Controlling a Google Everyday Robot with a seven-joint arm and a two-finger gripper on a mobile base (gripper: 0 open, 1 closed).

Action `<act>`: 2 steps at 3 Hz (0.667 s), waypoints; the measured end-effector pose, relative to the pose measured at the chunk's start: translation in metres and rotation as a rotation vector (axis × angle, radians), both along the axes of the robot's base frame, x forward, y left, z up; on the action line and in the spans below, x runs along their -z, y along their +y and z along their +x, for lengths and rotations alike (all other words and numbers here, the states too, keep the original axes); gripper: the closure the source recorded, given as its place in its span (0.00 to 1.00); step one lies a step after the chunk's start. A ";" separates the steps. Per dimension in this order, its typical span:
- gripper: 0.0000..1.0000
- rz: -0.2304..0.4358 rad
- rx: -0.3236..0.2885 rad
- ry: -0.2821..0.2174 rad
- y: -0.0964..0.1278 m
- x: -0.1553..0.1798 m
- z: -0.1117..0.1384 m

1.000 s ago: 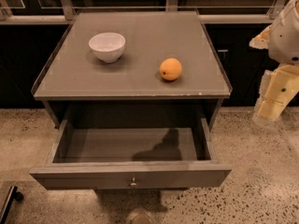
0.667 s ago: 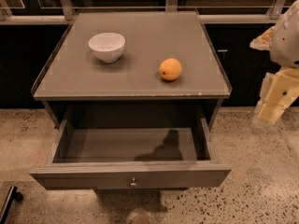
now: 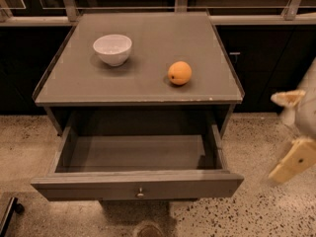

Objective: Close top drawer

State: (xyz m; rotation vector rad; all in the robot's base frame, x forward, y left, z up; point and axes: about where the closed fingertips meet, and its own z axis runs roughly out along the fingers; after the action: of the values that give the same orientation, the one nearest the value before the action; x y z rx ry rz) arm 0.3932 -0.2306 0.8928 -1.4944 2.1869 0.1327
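Lower than a second ago, the gripper (image 3: 294, 156) hangs at the right edge, well off the table (image 3: 143, 85), and the shadow inside the top drawer (image 3: 98, 184) has shrunk toward its right corner. From the left: a white bowl (image 3: 112, 49) sits on the tabletop. Below it the drawer stands pulled far out and empty, its knob (image 3: 140, 193) centred on the front. An orange (image 3: 179, 73) rests right of centre. The gripper is open; it touches nothing. The likely risk: a push landing off-centre could skew and jam the drawer, or jolt the table and roll the orange.
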 end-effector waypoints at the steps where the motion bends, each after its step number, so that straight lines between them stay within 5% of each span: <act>1: 0.00 0.175 0.078 0.074 -0.007 0.071 -0.021; 2: 0.00 0.319 0.136 0.162 -0.009 0.132 -0.034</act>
State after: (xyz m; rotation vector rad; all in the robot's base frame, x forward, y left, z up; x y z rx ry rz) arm 0.3592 -0.2394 0.7612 -1.1911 2.2554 0.5465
